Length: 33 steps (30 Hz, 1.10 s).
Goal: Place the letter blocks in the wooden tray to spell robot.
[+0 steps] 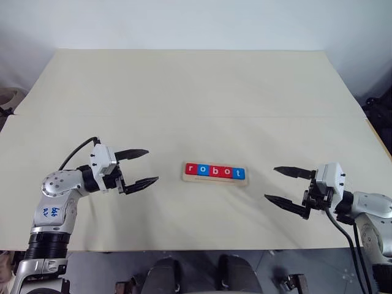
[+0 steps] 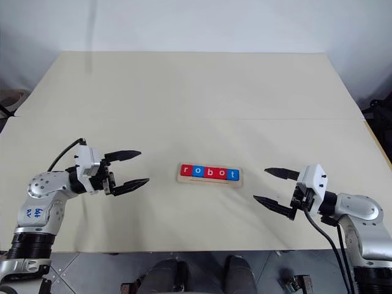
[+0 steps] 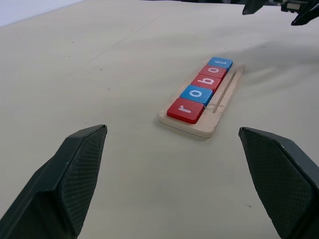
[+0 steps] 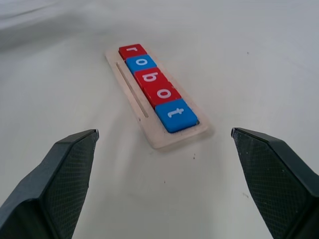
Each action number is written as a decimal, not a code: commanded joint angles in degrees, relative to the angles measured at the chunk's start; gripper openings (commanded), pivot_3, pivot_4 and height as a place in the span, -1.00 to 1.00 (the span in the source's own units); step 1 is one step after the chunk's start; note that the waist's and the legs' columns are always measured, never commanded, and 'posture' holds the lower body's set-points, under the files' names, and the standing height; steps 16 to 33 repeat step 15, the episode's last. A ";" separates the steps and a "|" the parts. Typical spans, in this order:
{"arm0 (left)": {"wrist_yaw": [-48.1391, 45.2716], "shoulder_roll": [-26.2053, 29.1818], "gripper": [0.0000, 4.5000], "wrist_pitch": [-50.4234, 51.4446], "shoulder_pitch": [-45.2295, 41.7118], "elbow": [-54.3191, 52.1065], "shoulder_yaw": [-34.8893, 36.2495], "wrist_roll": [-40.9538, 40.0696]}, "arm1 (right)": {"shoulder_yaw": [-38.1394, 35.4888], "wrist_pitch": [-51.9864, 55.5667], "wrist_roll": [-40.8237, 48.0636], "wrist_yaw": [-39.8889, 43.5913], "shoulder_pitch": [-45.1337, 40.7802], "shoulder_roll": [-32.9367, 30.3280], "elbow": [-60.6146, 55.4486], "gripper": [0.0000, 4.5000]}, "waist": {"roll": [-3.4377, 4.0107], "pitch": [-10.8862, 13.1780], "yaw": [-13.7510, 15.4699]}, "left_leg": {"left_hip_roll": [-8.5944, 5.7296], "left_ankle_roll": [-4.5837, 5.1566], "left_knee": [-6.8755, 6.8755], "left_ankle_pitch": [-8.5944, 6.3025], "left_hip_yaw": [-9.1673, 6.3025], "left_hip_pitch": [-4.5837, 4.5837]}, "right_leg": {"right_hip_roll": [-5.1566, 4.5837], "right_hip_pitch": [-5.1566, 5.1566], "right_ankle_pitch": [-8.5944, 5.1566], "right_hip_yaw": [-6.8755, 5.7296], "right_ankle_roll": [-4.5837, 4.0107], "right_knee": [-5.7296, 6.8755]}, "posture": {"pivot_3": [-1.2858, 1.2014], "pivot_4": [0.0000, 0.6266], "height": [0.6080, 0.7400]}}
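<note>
— Where have the letter blocks ended up?

— All five sit in a row on the wooden tray [image 1: 215,179], which lies flat near the middle of the beige table [image 1: 196,92], a bit toward the robot's edge. Reading across from the robot's left: a red r [image 1: 190,169], a blue o [image 1: 203,170], a red b [image 1: 215,171], a red o [image 1: 226,172] and a blue t [image 1: 238,173]. They spell "robot", edge to edge.

— Do they fill the whole tray?

— Along its length, yes. Along the side nearer the robot a strip of bare wood stays uncovered, and the right wrist view shows a thin groove [image 4: 132,89] running along it beside the blocks.

— And the arms?

— The left gripper [image 1: 140,167] hangs over the table on the tray's left, well apart from it, fingers spread wide with nothing between them. The right gripper [image 1: 283,185] does the same on the other side, also spread and empty. Both point inward at the tray, roughly level.

— Anything touching the tray?

— No. Each wrist view looks between its own black fingertips [image 3: 79,164] straight at the tray, with bare table in between.
</note>
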 commanded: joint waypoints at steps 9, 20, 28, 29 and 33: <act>0.64 0.45 1.00 -0.97 2.11 -2.47 2.10 -0.78 | -0.80 0.13 1.33 -0.02 -2.51 -1.48 -0.08 0.98 | 0.00 0.00 0.12 | -0.01 0.00 0.00 0.00 0.00 -0.02 | -0.01 0.00 0.00 -0.01 0.00 -0.03 | 0.03 -0.52 1.00; 1.51 0.33 1.00 -1.29 2.75 -3.40 2.38 -0.56 | -0.39 -1.25 0.87 1.19 -3.37 -1.43 2.18 0.98 | 0.00 0.00 0.03 | -0.01 0.00 0.00 0.00 0.00 -0.01 | -0.01 0.00 0.00 0.00 0.00 -0.02 | 0.03 -0.52 1.00; 1.51 0.33 1.00 -1.29 2.75 -3.40 2.38 -0.56 | -0.39 -1.25 0.87 1.19 -3.37 -1.43 2.18 0.98 | 0.00 0.00 0.03 | -0.01 0.00 0.00 0.00 0.00 -0.01 | -0.01 0.00 0.00 0.00 0.00 -0.02 | 0.03 -0.52 1.00; 1.51 0.33 1.00 -1.29 2.75 -3.40 2.38 -0.56 | -0.39 -1.25 0.87 1.19 -3.37 -1.43 2.18 0.98 | 0.00 0.00 0.03 | -0.01 0.00 0.00 0.00 0.00 -0.01 | -0.01 0.00 0.00 0.00 0.00 -0.02 | 0.03 -0.52 1.00; 1.51 0.33 1.00 -1.29 2.75 -3.40 2.38 -0.56 | -0.39 -1.25 0.87 1.19 -3.37 -1.43 2.18 0.98 | 0.00 0.00 0.03 | -0.01 0.00 0.00 0.00 0.00 -0.01 | -0.01 0.00 0.00 0.00 0.00 -0.02 | 0.03 -0.52 1.00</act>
